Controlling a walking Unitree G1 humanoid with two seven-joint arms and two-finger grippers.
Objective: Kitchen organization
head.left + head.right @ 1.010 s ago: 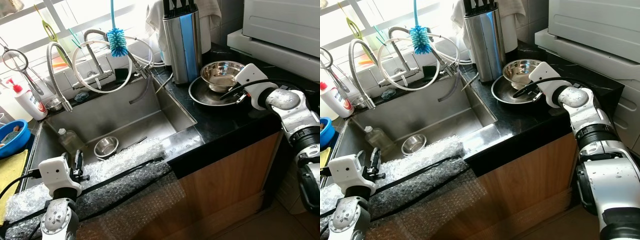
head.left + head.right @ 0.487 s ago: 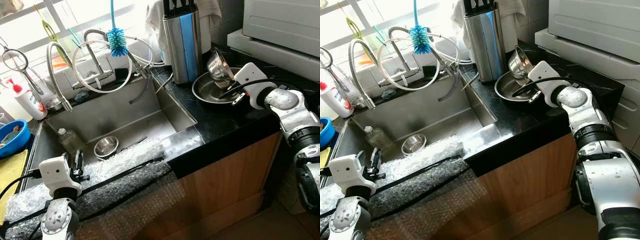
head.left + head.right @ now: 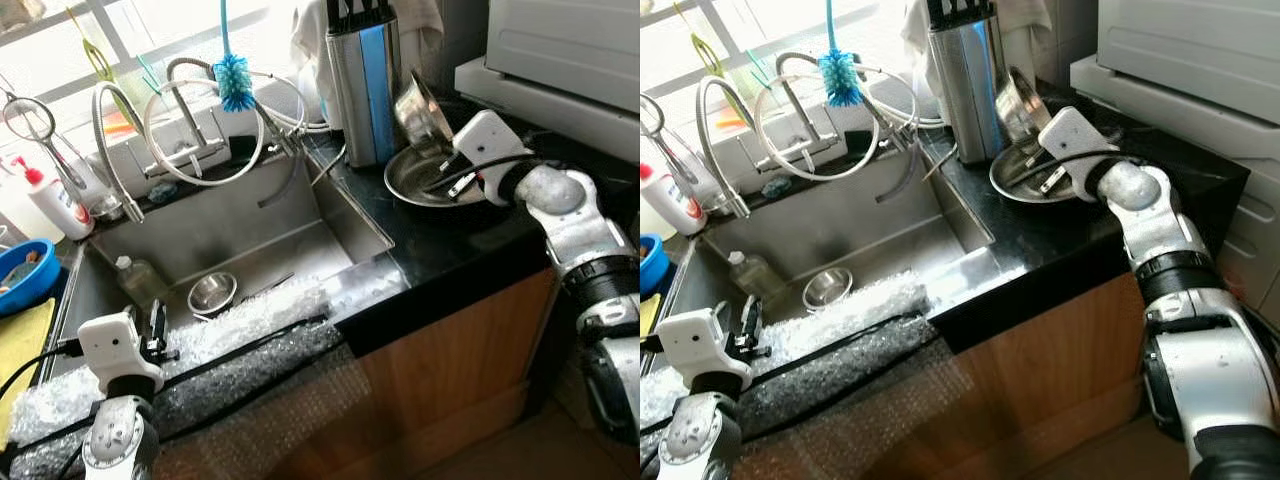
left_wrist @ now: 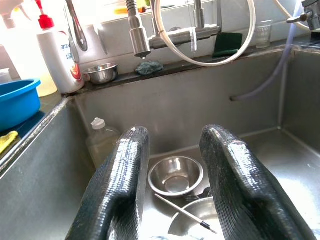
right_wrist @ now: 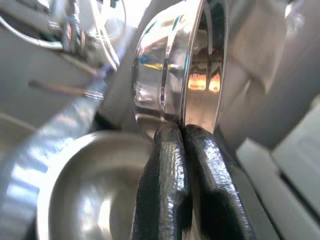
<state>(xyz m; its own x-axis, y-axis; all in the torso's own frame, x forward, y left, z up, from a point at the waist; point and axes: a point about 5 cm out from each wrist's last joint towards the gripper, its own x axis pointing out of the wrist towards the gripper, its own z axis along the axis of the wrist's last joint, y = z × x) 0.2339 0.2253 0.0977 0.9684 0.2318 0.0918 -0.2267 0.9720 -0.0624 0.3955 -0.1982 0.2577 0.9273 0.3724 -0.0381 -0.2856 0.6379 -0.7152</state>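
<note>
Right eye view: the black stone countertop (image 3: 1080,225) lies beneath the right gripper (image 3: 1028,163), with the deep stainless steel sink (image 3: 830,225) well off to its side and the tall steel knife block (image 3: 965,80) just behind it. Directly under the claw a wide, shallow steel plate (image 3: 1020,180) rests on the counter. The small polished steel bowl (image 3: 1018,100) is held just above that plate, lifted clear and tipped on edge; in the right wrist view its rim (image 5: 200,75) is seen pinched between the two black fingers (image 5: 167,165), which are pressed together on the thin wall. The bowl's opening is turned sideways, so its rim plane stands close to upright and its axis runs roughly level. The bowl is judged light and rigid but slippery, so a rim pinch may let it swing or slide. The left gripper (image 4: 175,175) hangs above the sink, fingers spread apart, over a smaller steel bowl (image 4: 176,175).
</note>
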